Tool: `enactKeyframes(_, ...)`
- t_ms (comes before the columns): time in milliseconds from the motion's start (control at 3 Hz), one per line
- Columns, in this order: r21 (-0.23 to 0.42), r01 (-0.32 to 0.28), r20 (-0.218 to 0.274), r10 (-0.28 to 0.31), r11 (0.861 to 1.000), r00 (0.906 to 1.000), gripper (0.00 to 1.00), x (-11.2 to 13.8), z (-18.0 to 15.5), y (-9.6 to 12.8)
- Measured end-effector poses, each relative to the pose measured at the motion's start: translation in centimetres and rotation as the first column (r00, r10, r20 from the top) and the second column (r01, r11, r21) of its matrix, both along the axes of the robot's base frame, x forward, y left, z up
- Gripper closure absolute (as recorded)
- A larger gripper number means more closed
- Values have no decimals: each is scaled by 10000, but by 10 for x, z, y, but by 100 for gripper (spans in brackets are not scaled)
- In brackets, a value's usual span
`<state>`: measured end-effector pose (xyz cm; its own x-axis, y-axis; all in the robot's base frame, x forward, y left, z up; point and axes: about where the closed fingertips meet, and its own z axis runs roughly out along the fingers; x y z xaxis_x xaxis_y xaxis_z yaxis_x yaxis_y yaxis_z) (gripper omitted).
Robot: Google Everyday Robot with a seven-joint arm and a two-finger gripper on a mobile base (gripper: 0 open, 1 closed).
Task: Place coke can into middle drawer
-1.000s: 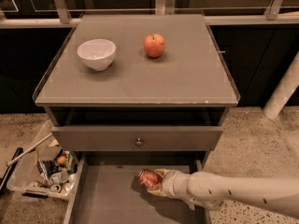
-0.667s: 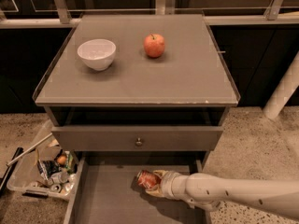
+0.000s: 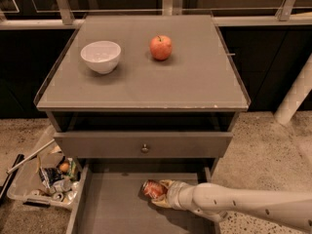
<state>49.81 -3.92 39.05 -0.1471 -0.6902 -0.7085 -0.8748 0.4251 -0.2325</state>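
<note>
I see my gripper (image 3: 163, 195) low inside the middle drawer (image 3: 109, 207), opening around the coke can (image 3: 152, 188).

Indoor robot-test area, lab-like: a grey cabinet (image 3: 195, 82) on a speckled stone floor (image 3: 263, 145), glazed railing (image 3: 63, 4) at 12 o'clock, a bin (image 3: 19, 189) of scrap at 8 o'clock. At 6 o'clock the gripper (image 3: 163, 197) releases the can (image 3: 152, 189) in the drawer (image 3: 112, 204).

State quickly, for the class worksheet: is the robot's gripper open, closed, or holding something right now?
Gripper: opening around the coke can, low inside the open middle drawer.
</note>
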Motion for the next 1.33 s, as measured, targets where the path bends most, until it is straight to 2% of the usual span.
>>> enactKeyframes(1000, 11, 8, -12, -8, 10000, 10000, 11, 0, -1, 0)
enactKeyframes(1333, 11, 7, -12, -7, 10000, 10000, 0, 0, -1, 0)
